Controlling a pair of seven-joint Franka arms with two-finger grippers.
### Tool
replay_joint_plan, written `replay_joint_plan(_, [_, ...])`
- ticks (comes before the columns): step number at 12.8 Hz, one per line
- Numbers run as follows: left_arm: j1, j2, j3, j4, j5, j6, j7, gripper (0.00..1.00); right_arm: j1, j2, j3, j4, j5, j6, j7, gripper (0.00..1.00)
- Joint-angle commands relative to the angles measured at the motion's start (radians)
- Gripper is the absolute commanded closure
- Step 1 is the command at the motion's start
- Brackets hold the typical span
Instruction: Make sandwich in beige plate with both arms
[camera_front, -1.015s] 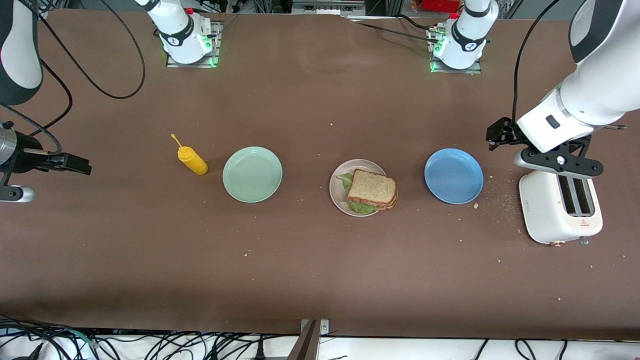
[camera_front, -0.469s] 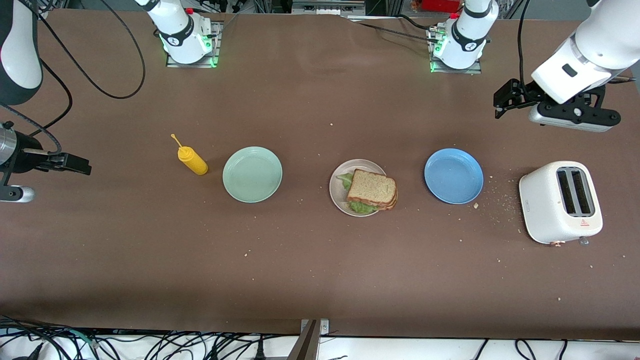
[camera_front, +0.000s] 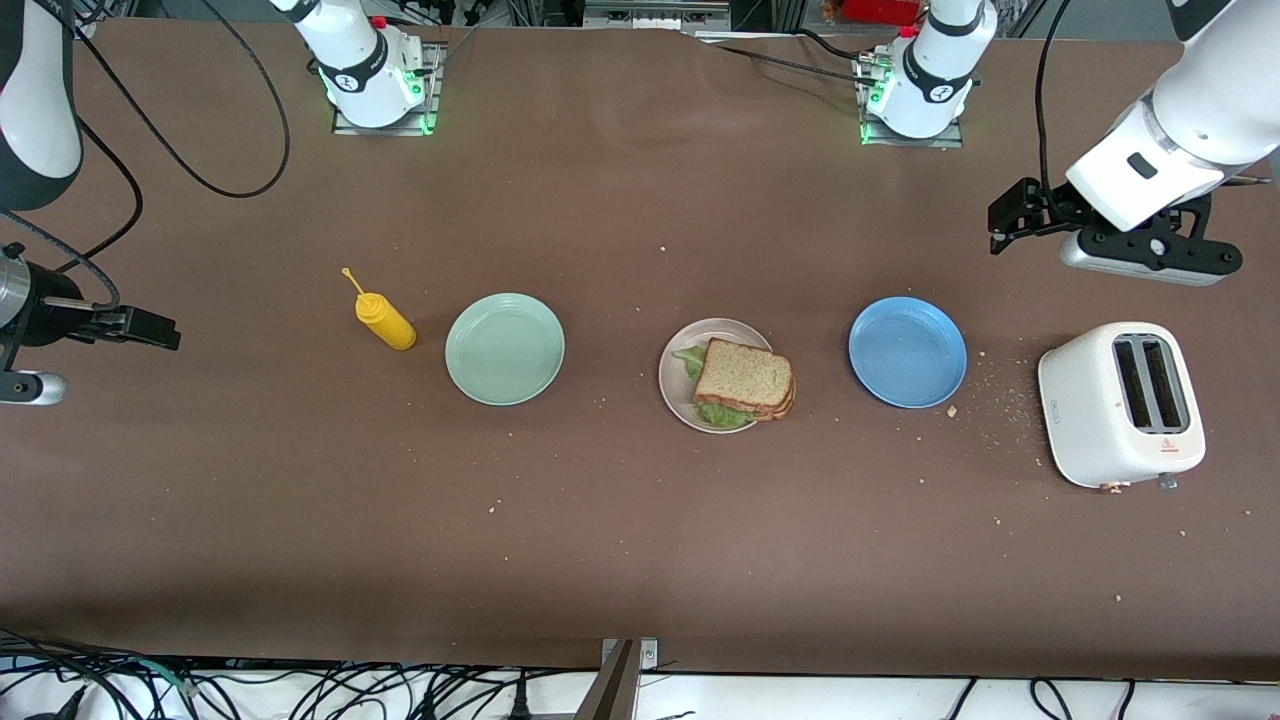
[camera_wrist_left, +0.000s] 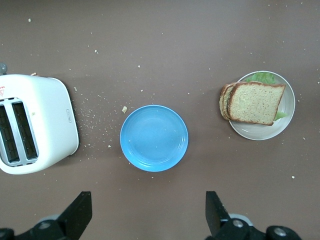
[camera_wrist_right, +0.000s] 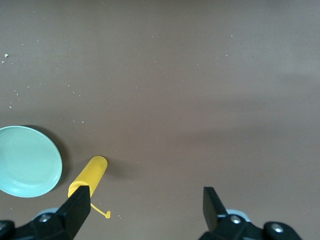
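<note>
Both grippers spread wide and empty; sandwich assembled on the beige plate.

The left gripper (camera_wrist_left: 147, 217), its black fingers apart, hangs over bare table near the glossy white toaster (camera_front: 1120, 405) and the smooth blue plate (camera_front: 907, 351). Past that plate sits the beige plate (camera_front: 676, 385), round and rimmed, bearing the sandwich (camera_front: 745, 380): grainy square brown slices, crinkled green lettuce peeking out. The right gripper (camera_wrist_right: 145, 212), equally wide, waits over the table's right-arm end, near the yellow squeeze bottle (camera_front: 383, 319) and mint-green plate (camera_front: 504, 348). The front and left wrist views show the stacked slice edges.
</note>
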Motion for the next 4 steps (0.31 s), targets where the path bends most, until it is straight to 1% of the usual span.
replay_joint_plan(1, [-0.009,0.018,0.006,0.036,-0.02,-0.011,-0.007,0.0,-0.006,-0.008,0.005,0.005,-0.012,-0.006,0.013,0.0])
replay_joint_plan(4, [-0.011,0.017,0.004,0.036,-0.022,-0.03,-0.007,0.0,-0.006,-0.008,0.005,0.005,-0.012,-0.01,0.013,0.0])
